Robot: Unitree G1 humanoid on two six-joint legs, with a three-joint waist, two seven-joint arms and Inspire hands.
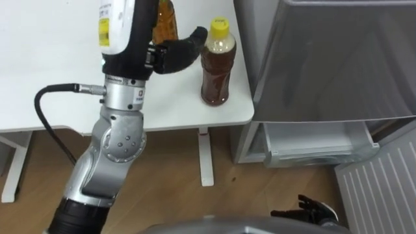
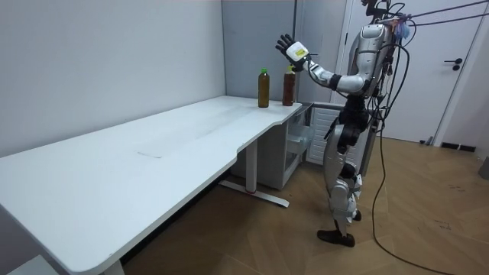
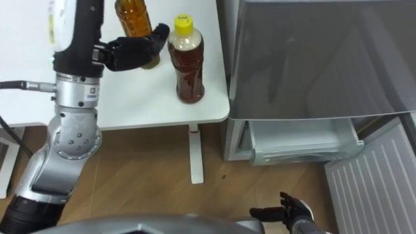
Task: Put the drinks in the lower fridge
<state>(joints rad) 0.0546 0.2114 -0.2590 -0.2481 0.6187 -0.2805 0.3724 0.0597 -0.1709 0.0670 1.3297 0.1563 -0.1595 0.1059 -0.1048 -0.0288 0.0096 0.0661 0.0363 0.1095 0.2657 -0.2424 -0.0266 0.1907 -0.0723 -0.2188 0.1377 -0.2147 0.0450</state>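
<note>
2 drink bottles stand upright on the corner of the white desk next to the fridge: the yellow-capped bottle and, just beside it, the second bottle, partly hidden by the left forearm. The left hand is raised near both, fingers spread, holding nothing. The right hand hangs low, fingers loosely spread, empty. The lower door stands open, exposing the lower compartment.

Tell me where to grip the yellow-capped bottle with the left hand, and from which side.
Wrap its body below the neck, coming from its left. The yellow-capped bottle stands upright near the table edge, the open left hand is on that side, and the fridge stands close on its right.
</note>
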